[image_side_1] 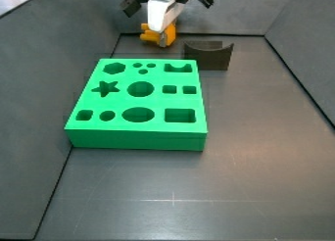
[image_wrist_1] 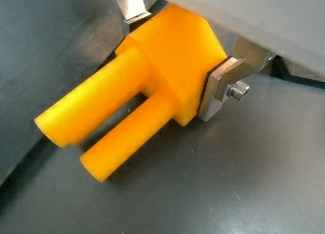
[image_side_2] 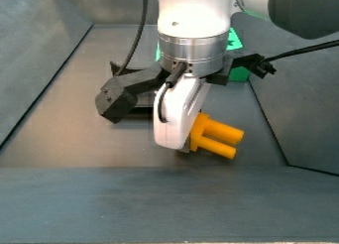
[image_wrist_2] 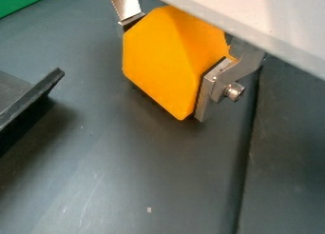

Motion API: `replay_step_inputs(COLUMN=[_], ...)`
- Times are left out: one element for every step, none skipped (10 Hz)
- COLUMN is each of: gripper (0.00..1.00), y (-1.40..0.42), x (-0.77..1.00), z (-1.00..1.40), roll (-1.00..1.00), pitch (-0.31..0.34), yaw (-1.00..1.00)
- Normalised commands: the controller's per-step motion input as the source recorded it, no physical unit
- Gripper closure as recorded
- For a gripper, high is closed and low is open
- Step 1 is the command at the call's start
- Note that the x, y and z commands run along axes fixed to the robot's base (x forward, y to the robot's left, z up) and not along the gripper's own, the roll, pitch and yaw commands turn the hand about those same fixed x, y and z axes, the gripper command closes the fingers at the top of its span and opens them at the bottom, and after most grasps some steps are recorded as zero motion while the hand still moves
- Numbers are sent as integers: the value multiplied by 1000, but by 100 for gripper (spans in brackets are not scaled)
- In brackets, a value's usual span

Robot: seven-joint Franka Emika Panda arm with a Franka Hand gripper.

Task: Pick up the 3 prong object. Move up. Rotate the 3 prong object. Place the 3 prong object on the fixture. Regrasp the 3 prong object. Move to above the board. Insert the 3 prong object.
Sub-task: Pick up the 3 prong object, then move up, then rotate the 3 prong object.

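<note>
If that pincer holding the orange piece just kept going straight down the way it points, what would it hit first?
Probably the dark floor. The pincer points downward, shut on the small orange-yellow plastic two-pronged piece, which seems to lie on or just above the floor, so the piece would press into it first. The exact gap is unclear.

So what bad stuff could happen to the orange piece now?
The hand pinches only the blocky end of the 2 prong object, and the long prongs stick out sideways, so it might twist or slip. In a side view the piece sits low near the floor, close to the fixture, so swinging it around could bump that.
</note>
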Motion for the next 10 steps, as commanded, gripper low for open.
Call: replay_step_inputs(gripper=[100,100,100,100,100,100,100,100,100,100], y=[0,0,0,1,3,3,3,-1000,-1000,-967], x=[0,0,0,38,7,1,-1,-695,-694,-684], z=[0,0,833,794,665,467,364,740,662,669], roll=[0,0,0,8,17,38,47,0,32,56], pitch=[0,0,0,5,43,68,76,0,-37,-47], yaw=[0,0,0,-22,-30,-32,-28,0,24,29])
